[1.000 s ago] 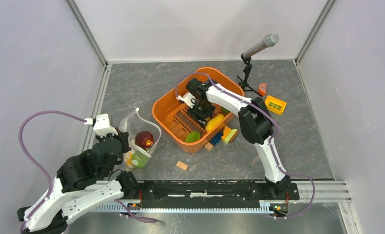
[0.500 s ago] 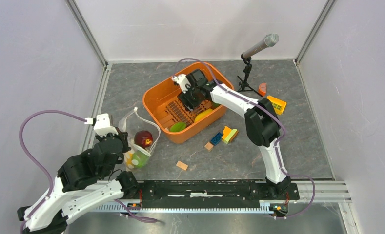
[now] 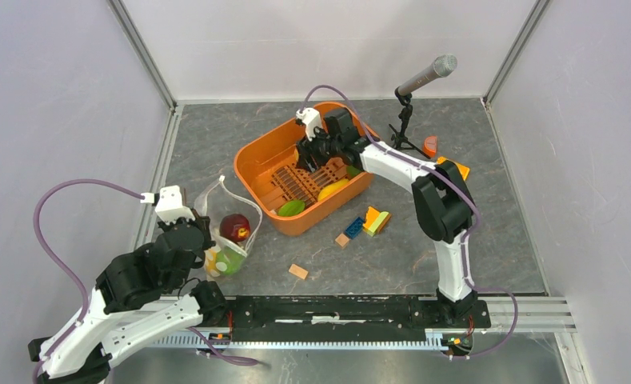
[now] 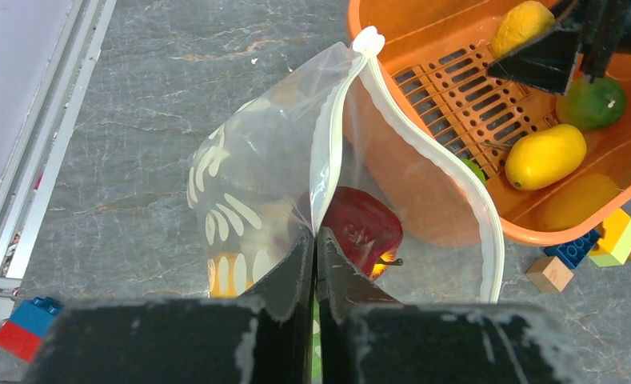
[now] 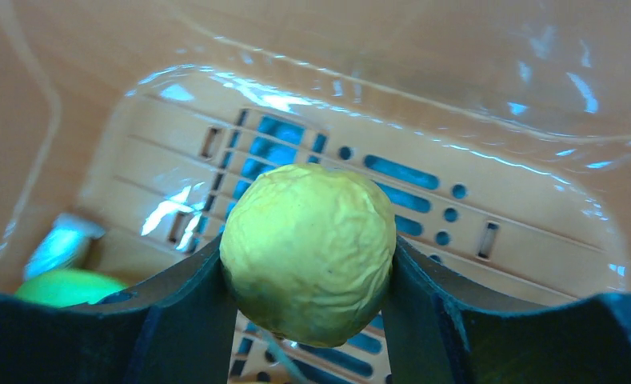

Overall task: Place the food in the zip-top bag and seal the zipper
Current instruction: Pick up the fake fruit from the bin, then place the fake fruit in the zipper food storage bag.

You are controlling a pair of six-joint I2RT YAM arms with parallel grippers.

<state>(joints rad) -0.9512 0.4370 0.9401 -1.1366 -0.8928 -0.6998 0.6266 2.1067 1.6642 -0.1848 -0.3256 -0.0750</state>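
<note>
The wrinkled yellow-green round plastic toy vegetable (image 5: 308, 252) is sitting pinched between the right arm's fingers (image 5: 180, 316), above the slotted floor of the orange plastic basket (image 5: 336, 48). Its destination, the clear flexible zip-top bag with white printing (image 4: 248, 184), is standing on the grey marbled counter (image 3: 216, 144) just beside the basket's left corner. The bag's white zipper strip (image 4: 328, 152) is gaping in a long loop, and a dark red round toy piece (image 4: 361, 228) is lying inside with some paler pieces. The left arm's fingers (image 4: 292, 276) are pressing together on the near end of the mouth, propping it open. The step in hand looks like carrying the vegetable from basket to bag. To do it well, the right arm should be lifting clear of the basket wall before crossing, since the round piece is gripped only across its middle. It should then be lowering over the widest part of the loop until the piece is past the strip, and spreading only then. The left arm should be holding steady, since any tug could be collapsing the mouth.
</note>
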